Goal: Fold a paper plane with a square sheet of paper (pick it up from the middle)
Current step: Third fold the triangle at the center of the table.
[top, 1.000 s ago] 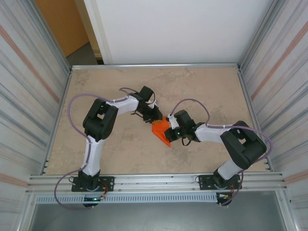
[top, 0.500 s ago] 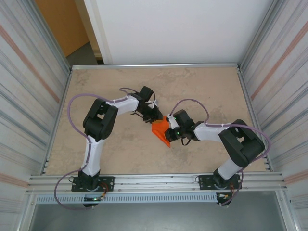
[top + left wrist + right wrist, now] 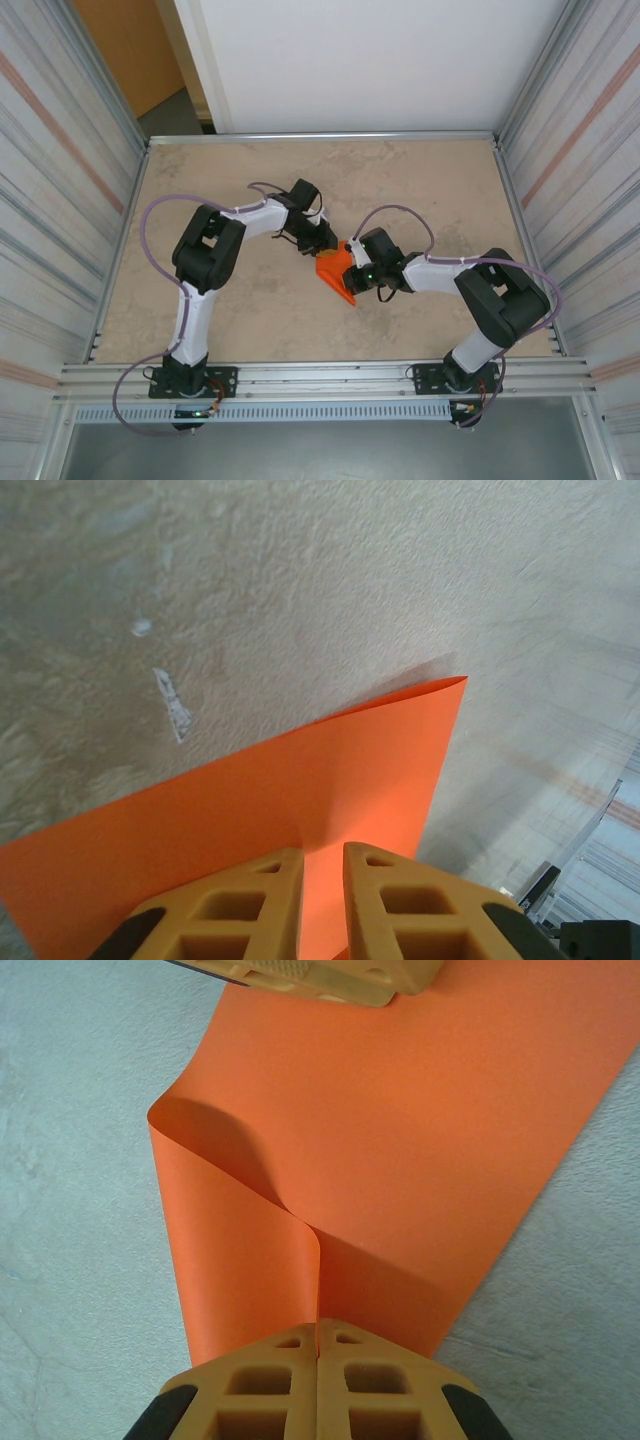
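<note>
The square sheet of paper point(image 3: 334, 273) is bright orange and lies buckled at the table's middle, between both grippers. My right gripper point(image 3: 317, 1325) is shut on a raised fold of the sheet point(image 3: 420, 1130); its fingertips meet with the paper edge pinched between them. From there the paper curls up into a loop on the left. My left gripper point(image 3: 322, 852) is at the sheet's far side, its fingers point(image 3: 320, 978) a narrow gap apart over the paper point(image 3: 240, 790). A soft crease runs up from that gap. In the top view the left gripper point(image 3: 326, 246) and right gripper point(image 3: 352, 264) nearly touch.
The beige table point(image 3: 220, 310) is ringed by a metal rail point(image 3: 320, 137) and ribbed side walls. Both arms reach inward over the table's middle, with cables looping above them. Bare table surface point(image 3: 300, 580) lies beyond the paper.
The right arm has edged slightly to the left. The paper and the left arm look the same.
</note>
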